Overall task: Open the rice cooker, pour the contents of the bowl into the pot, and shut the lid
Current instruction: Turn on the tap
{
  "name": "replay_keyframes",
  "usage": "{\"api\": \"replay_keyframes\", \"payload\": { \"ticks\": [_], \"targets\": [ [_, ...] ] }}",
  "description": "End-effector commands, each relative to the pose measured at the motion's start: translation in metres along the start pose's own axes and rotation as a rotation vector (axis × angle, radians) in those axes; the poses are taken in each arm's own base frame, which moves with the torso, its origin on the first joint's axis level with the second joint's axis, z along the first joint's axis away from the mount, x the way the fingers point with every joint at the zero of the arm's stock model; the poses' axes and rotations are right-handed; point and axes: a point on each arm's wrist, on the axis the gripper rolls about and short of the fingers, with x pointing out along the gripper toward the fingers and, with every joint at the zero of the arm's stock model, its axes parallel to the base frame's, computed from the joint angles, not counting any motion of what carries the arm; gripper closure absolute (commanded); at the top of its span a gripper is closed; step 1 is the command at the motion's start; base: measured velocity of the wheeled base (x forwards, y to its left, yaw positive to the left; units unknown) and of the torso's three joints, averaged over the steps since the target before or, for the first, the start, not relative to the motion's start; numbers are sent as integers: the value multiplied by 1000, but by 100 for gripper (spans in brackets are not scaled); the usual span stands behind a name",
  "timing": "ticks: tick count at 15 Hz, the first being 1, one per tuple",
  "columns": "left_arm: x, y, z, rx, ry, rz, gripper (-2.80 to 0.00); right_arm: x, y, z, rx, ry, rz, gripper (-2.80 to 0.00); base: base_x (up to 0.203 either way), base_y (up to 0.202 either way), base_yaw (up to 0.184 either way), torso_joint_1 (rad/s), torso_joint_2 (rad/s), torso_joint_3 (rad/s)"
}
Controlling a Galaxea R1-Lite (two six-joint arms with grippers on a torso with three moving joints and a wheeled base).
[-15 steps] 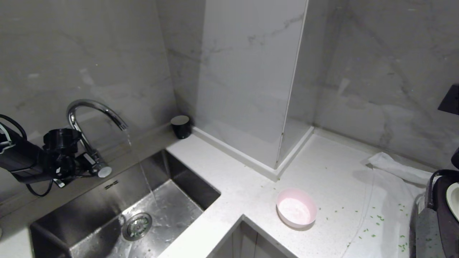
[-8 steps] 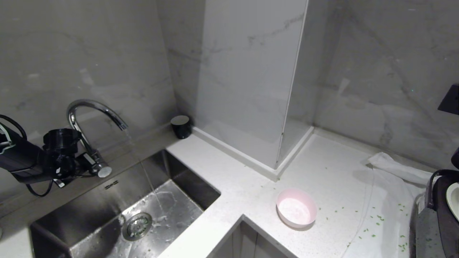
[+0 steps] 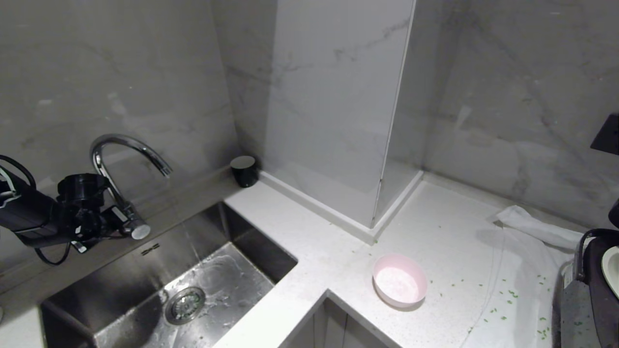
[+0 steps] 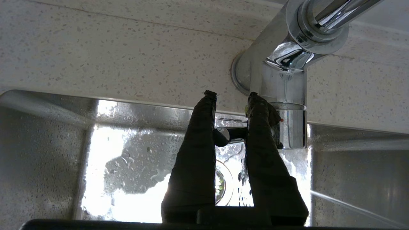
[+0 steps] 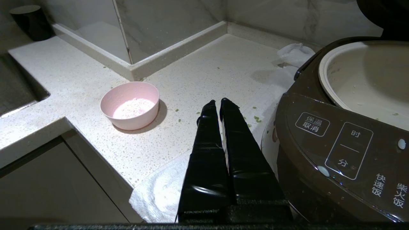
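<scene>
The speckled white counter (image 3: pixel 309 227) carries a pink bowl (image 3: pixel 399 280) near its front edge, a black cup (image 3: pixel 244 170) in the back corner, a white towel (image 3: pixel 527 256) and the rice cooker (image 5: pixel 338 140) on the towel.

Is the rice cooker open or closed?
Open. In the right wrist view the rice cooker shows its cream pot uncovered, with no lid over it.

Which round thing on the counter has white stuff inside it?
The pink bowl near the counter's front edge. The small black cup sits back in the corner, dark and much smaller.
</scene>
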Motion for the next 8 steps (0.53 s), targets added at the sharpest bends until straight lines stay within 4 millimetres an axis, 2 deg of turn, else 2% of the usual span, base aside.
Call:
{"api": "replay_keyframes", "payload": {
  "ticks": [1, 8],
  "targets": [
    [0, 0, 0, -4, -3, 0, 0, 0, 0, 0, 0, 1, 0, 0, 0, 0, 0, 0, 0, 0],
    [-2, -1, 0, -2, -3, -4, 0, 0, 0, 0, -1, 1, 0, 0, 0, 0, 0, 0, 0, 0]
  ]
}}
